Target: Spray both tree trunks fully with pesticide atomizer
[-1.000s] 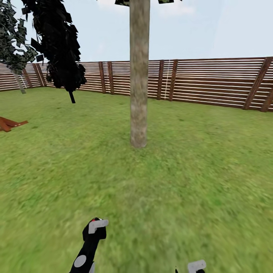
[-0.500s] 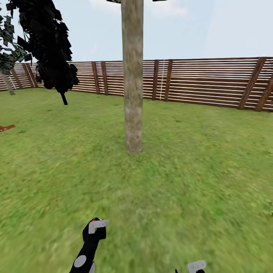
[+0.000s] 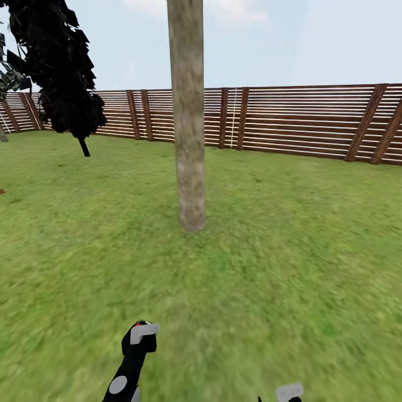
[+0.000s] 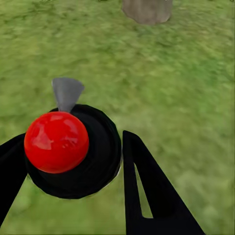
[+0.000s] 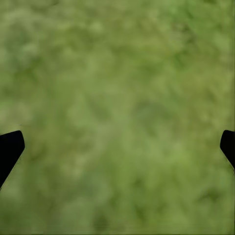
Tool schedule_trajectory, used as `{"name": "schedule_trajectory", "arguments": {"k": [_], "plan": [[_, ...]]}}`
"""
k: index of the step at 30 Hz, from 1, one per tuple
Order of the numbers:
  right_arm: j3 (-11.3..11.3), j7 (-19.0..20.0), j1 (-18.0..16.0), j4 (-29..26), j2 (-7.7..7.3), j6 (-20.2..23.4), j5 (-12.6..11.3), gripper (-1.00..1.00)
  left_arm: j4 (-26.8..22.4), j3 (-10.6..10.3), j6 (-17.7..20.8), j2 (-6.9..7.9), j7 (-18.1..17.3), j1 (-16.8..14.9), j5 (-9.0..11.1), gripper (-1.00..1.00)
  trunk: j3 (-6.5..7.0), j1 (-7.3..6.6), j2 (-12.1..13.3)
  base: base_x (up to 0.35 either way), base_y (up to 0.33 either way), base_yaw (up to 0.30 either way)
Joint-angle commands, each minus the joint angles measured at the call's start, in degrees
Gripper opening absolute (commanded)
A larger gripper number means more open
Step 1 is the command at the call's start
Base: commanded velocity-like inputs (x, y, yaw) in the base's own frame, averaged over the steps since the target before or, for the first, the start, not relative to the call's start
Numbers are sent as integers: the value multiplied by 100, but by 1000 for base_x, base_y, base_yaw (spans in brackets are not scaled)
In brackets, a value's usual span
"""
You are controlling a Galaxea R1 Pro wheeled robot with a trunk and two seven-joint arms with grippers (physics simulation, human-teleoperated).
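A thick grey-brown tree trunk (image 3: 188, 123) rises from the grass floor (image 3: 268, 268) straight ahead, a few steps from me; its base (image 4: 147, 10) also shows in the left wrist view. I see no pesticide on its bark. The pesticide atomizer (image 4: 73, 152), black with a red round cap and a grey nozzle, sits between the fingers of my left gripper (image 4: 68, 147), which is shut on it. In the head view the atomizer (image 3: 139, 335) is low and left of centre. My right gripper (image 5: 117, 142) hangs open over bare grass. Foliage of a second tree (image 3: 8, 78) shows at the far left edge.
An all-black tree (image 3: 61, 61) stands at the back left. A brown slat fence (image 3: 301, 120) closes the lawn behind the trunk. Grass lies all around the trunk and to its right.
The whole view has shifted: the trunk now looks nearer and further left, and the brown object at the left edge has slid out. Both arms keep their pose.
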Motion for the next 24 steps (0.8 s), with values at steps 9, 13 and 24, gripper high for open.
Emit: {"name": "schedule_trajectory", "arguments": {"k": [9, 13, 24], "plan": [[0, 0, 0, 0, 0, 3, 0, 100, -1, 0, 0, 1, 3, 0, -1, -100, 0, 0, 0, 338, 0, 0], [0, 0, 0, 0, 0, 3, 0, 100, -1, 0, 0, -4, 3, 0, -1, -100, 0, 0, 0, 338, 0, 0], [0, 0, 0, 0, 7, 2, 1, 100, -1, 0, 0, -1, 8, 0, -1, -100, 0, 0, 0, 338, 0, 0]]}}
